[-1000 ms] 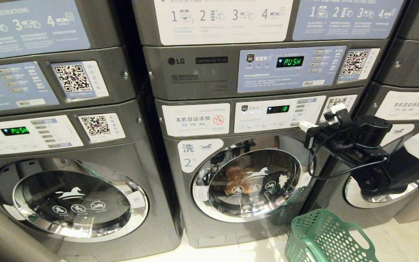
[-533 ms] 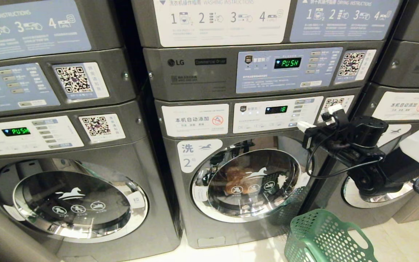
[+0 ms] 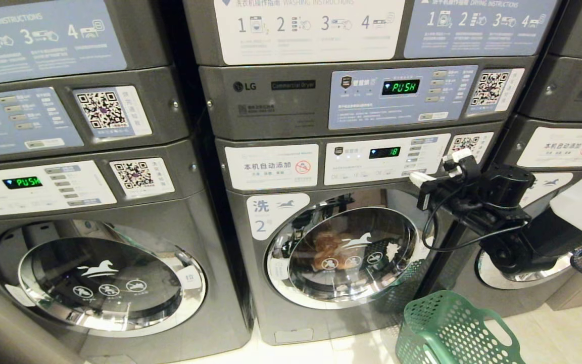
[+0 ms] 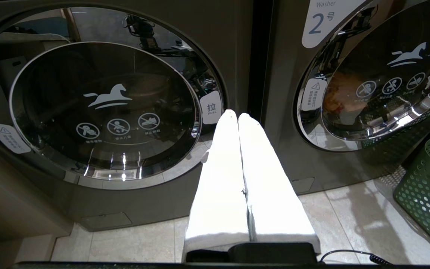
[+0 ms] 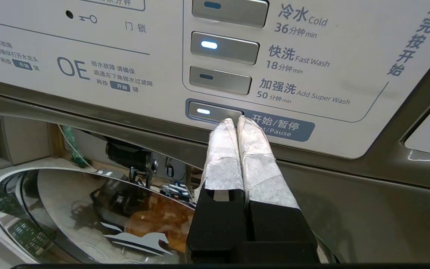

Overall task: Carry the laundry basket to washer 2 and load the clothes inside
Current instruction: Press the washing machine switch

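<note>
Right gripper (image 5: 236, 120) raised at the control panel (image 3: 387, 159) of washer 2 (image 3: 321, 253), fingers pressed together, tips at the start/pause button (image 5: 215, 112) on the lowest row of the panel — contact with the button face not certain from the right wrist view, though the tips overlap its right end. Small light on that button lit; light on the fast-wash button (image 5: 224, 47) two rows above also lit. Panel display (image 3: 385, 151) reading 18 in green. Door of washer 2 (image 3: 344, 255) closed, chrome rim flush with the front; behind the glass an orange-brown mass, probably the clothes (image 3: 327, 247), details not clear through the reflections. Label with the blue numeral 2 (image 3: 265, 215) at the upper left of the door. The laundry basket (image 3: 452, 331) standing on the tiled floor (image 4: 349, 213) just in front of washer 2's lower right corner, near the neighbouring machine on that side, no garment visible in the part in view. Left gripper (image 4: 237, 116) low, level, closed with its white-wrapped fingers (image 4: 222, 179) side by side — pointed at the gap between washer 2 and the grey machine to its left (image 4: 103, 112), holding nothing, touching nothing.
</note>
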Robot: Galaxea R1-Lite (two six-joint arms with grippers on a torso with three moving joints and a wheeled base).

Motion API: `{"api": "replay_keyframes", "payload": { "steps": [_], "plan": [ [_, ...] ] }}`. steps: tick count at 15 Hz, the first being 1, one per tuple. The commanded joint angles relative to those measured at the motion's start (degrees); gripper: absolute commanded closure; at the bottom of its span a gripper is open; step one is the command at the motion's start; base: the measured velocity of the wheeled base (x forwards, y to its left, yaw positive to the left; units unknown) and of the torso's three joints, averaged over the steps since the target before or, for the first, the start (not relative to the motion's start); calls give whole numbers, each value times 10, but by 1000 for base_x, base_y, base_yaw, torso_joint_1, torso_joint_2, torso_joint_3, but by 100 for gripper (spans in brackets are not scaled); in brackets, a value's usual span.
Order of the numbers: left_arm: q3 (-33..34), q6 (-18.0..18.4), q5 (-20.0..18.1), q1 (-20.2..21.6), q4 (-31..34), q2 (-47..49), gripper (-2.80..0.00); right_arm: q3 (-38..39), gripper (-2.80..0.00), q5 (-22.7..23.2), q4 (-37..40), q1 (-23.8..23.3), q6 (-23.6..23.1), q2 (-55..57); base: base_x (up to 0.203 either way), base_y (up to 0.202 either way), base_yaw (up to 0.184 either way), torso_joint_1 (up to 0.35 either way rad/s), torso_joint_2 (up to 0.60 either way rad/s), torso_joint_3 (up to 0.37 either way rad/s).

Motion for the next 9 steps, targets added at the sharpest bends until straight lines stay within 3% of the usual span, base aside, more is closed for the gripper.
{"api": "replay_keyframes", "payload": {
  "steps": [1,9],
  "plan": [
    [0,0,0,0,0,1,0,-1,0,2,-4,5,-1,2,0,0,0,0,0,0],
    [0,0,0,0,0,1,0,-2,0,-1,-5,3,0,-7,0,0,0,0,0,0]
  ]
}}
